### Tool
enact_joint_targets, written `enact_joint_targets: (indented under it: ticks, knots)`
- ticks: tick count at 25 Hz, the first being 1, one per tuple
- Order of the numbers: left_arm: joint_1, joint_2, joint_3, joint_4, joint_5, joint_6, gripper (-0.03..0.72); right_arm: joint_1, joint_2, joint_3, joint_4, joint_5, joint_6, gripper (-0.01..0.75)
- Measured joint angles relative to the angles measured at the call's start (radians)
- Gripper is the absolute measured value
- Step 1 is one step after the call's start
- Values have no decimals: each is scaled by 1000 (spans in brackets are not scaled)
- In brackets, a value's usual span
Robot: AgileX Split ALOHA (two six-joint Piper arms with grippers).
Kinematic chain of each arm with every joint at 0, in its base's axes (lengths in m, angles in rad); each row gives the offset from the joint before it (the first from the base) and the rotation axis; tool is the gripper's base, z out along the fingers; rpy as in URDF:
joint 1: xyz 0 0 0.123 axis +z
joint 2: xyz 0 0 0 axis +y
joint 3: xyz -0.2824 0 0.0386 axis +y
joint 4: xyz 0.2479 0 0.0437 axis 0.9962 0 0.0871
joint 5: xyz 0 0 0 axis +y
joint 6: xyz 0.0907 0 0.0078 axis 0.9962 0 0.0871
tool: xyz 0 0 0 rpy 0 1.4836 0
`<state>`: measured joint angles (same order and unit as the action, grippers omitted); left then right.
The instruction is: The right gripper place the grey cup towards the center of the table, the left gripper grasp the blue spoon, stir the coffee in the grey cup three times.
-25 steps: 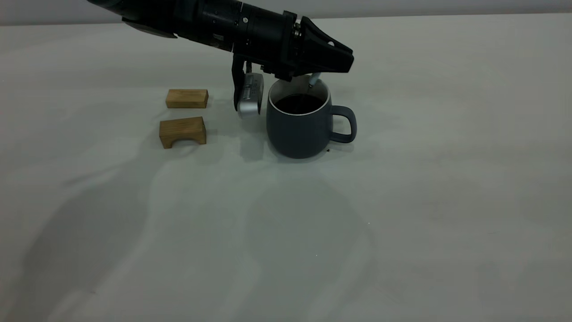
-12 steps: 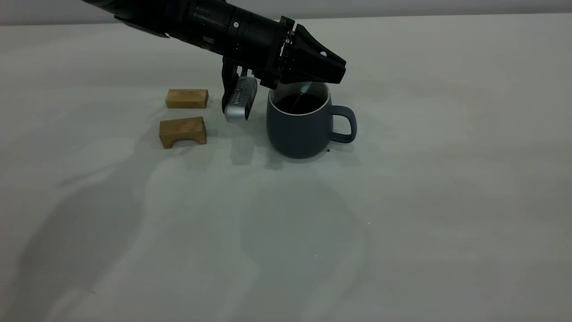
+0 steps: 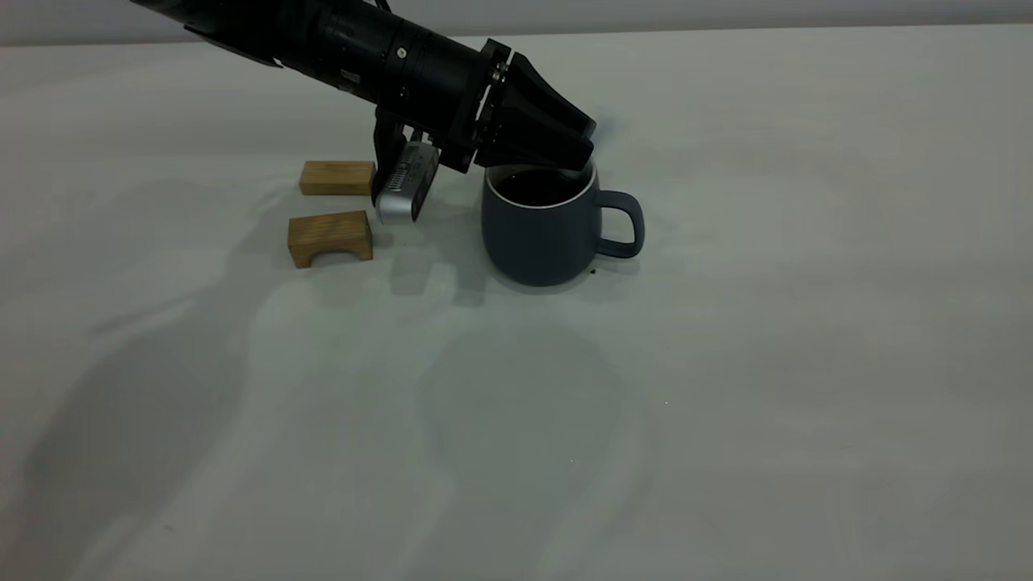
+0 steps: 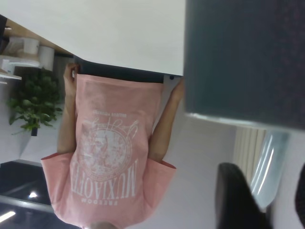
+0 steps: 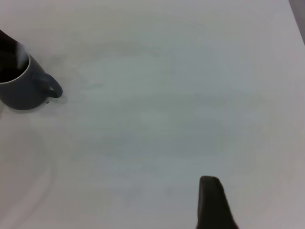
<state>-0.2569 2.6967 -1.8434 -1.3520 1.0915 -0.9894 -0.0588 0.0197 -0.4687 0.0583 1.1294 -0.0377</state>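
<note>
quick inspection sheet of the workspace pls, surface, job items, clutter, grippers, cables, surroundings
surface: off-white table, tiny dark speck by the cup's base
job's things: grey cup upright, handle toward the right arm's side, dark coffee inside; blue spoon between the left fingers, its bowl hidden
clutter: two wooden blocks, apart from the cup
grippers: left gripper at the cup's rim, opening around the spoon; right gripper away from the cup, one finger showing
cables: nothing seen
surroundings: person in pink T-shirt, potted plant behind the table
</note>
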Motion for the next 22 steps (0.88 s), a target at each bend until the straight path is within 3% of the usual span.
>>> enact_joint_targets:
  ticks: [5,15,22]
  knots:
    - [2,0,0,3,-1,93,528,0,0,0,0,0,0,501]
    - [5,-140,0,28,-2,449,544,0,0,0,0,0,0,501]
    - [6,-355,0,217,22,780,544,0,0,0,0,0,0,501]
